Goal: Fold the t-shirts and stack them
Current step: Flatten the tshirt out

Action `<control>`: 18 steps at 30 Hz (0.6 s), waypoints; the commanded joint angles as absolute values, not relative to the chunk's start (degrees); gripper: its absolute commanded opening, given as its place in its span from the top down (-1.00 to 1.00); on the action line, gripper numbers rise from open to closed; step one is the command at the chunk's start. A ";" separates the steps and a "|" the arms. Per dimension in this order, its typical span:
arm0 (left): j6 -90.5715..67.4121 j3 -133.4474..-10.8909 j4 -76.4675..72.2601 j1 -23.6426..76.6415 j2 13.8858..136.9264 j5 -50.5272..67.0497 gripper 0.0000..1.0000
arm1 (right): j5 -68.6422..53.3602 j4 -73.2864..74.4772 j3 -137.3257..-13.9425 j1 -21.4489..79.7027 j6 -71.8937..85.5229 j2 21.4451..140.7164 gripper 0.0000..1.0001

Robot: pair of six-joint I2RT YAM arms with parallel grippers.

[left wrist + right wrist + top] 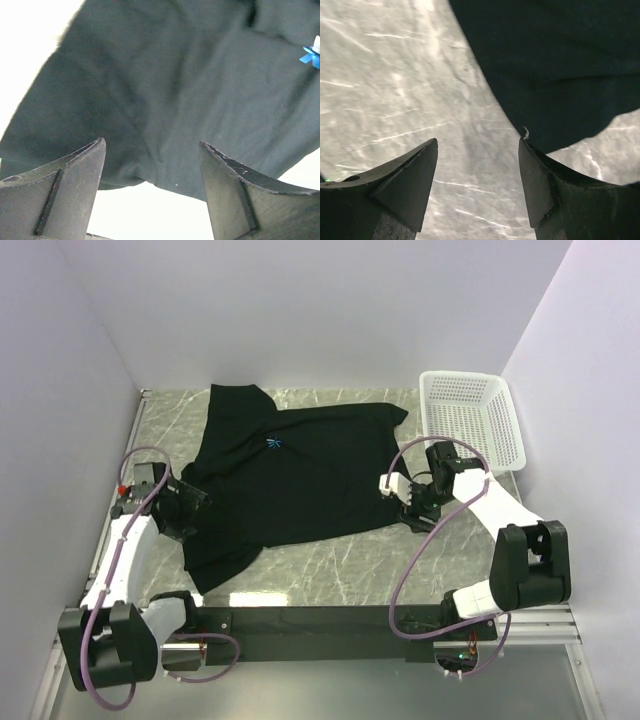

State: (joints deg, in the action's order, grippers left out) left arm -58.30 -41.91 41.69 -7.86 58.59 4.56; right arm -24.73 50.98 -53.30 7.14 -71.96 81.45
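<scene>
1. The counter (pixel 330 570) carries everything; the white basket (pixel 470 420) at its far right corner is my reference.
2. The black t-shirt (pixel 290 490) lies spread open on the counter just left of the basket, unfolded. One corner reaches toward the basket's near-left side.
3. My right end effector (pixel 477 140) hangs low over bare counter, just in front of the basket's near-left corner, at the shirt edge nearest the basket. Its jaws stand wide and hold nothing.
4. My left end effector (pixel 152 142) is at the shirt edge farthest from the basket. Its jaws are also wide and empty, with the hem lying just ahead of them.
5. The light-blue logo (pixel 275 444) faces up, on the shirt's far half, well left of the basket.

Step in hand, as I judge it: taking hold for the first fold. No fold is made yet.

Next move: lower each end effector onto its edge, close on the cloth, then lift both sides together to carry one half over the other.
</scene>
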 commanded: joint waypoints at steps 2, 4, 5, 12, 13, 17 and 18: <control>-62.92 -40.96 44.38 -8.17 62.74 0.18 -0.57 | -21.88 45.27 -52.74 6.86 -72.95 80.94 -0.43; -63.46 -40.61 43.78 -8.17 64.33 -2.54 -0.55 | -21.88 44.39 -52.56 6.86 -72.69 81.21 -0.43; -63.89 -40.52 43.51 -8.26 65.47 -3.94 -0.54 | -21.97 44.21 -52.56 6.86 -72.51 81.56 -0.42; -68.72 -41.04 45.96 -8.88 72.06 -8.51 -0.45 | -22.59 43.59 -53.09 6.68 -71.45 82.44 -0.40; -69.08 -40.70 46.23 -8.88 72.51 -8.87 -0.43 | -22.59 43.33 -53.09 6.59 -71.28 82.62 -0.40; -69.61 -38.76 44.04 -8.96 74.18 -9.23 -0.36 | -23.11 43.94 -54.05 5.80 -72.33 84.28 -0.39; -69.87 -38.50 42.90 -9.05 74.53 -9.14 -0.34 | -23.38 44.38 -54.23 5.54 -73.64 84.46 -0.38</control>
State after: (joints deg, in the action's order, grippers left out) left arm -67.90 -39.35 43.97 -8.71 73.97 -7.07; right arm -22.55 44.40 -52.93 6.50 -71.75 83.57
